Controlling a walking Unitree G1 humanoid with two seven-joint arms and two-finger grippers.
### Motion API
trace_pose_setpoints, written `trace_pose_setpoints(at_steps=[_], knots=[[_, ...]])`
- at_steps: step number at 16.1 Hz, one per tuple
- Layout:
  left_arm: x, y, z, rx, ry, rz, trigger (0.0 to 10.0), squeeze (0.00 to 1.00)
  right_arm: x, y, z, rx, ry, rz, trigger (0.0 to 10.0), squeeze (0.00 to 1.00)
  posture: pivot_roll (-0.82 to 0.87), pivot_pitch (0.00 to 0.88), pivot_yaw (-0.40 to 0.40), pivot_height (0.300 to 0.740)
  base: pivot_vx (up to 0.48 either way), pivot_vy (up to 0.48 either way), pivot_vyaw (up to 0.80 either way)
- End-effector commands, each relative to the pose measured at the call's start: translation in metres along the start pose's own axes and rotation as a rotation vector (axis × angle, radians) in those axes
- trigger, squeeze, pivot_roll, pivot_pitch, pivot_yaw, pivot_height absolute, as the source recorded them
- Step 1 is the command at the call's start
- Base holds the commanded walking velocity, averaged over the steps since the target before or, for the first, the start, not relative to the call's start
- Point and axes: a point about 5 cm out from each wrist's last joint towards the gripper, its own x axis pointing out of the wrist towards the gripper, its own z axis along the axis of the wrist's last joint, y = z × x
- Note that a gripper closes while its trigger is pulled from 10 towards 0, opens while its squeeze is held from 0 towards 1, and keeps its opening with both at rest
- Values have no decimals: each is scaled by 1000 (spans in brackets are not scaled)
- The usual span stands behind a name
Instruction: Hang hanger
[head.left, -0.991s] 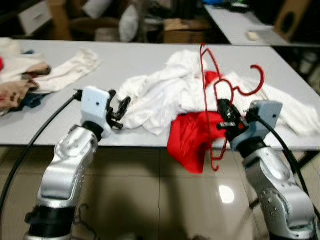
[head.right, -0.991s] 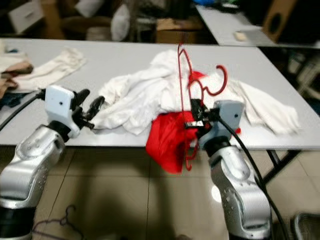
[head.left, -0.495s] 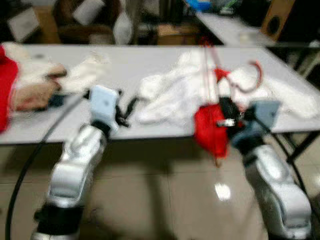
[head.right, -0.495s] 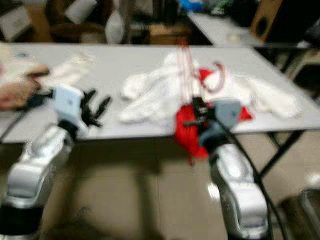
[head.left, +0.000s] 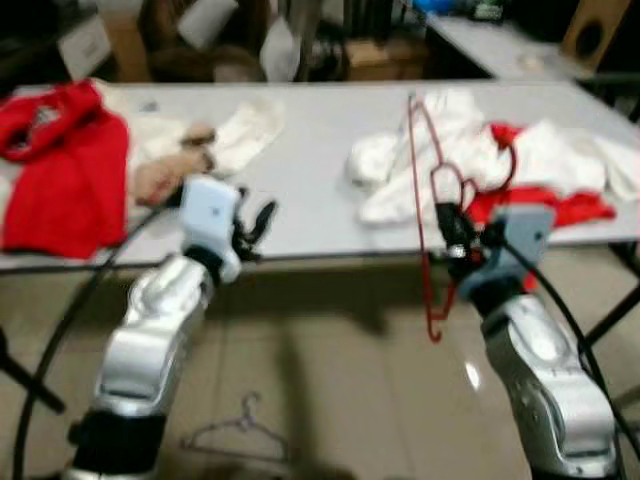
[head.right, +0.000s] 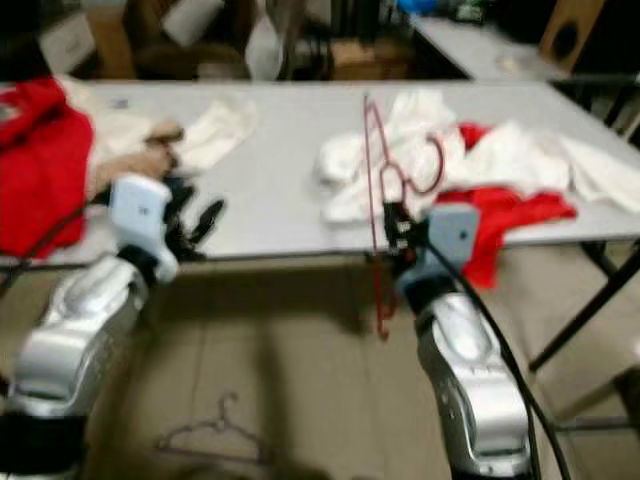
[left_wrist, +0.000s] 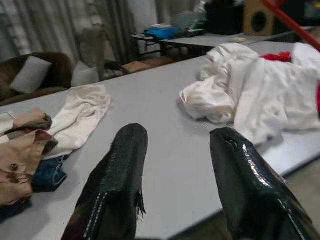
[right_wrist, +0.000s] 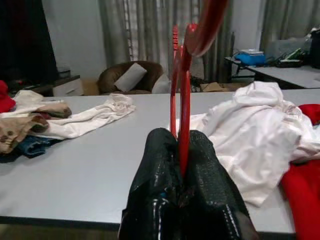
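Thin red hanger (head.left: 421, 190), upright

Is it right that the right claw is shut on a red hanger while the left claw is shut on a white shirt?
Not quite. The right claw is shut on the red hanger, but the left claw is open and holds nothing; the left wrist view shows its fingers apart over the grey table.

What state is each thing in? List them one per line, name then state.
red hanger: held upright, clear of the table, clamped between the right gripper's fingers.
right gripper: shut on the red hanger.
left gripper: open, empty, by the table edge.
white clothes: crumpled heap on the table.
purple hanger: lying flat on the floor.
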Motion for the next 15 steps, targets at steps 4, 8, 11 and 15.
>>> trace_pose_setpoints(at_steps=[4,8,11,15], knots=[[1,5,3,5,-8,22,10000,0,-1,3,6,2,-27,-1,10000,0,-79,0,-3,740,0,480,0],[4,13,3,-158,-57,163,10000,0,1,4,5,4,-28,2,10000,0,-78,0,-9,740,0,402,0],[2,9,-1,-381,-99,205,10000,0,2,5,5,7,-26,11,10000,0,-75,0,-14,740,0,0,0],[0,15,-4,-373,-75,269,10000,0,4,6,5,10,-27,19,10000,0,-68,0,-17,740,0,0,0]])
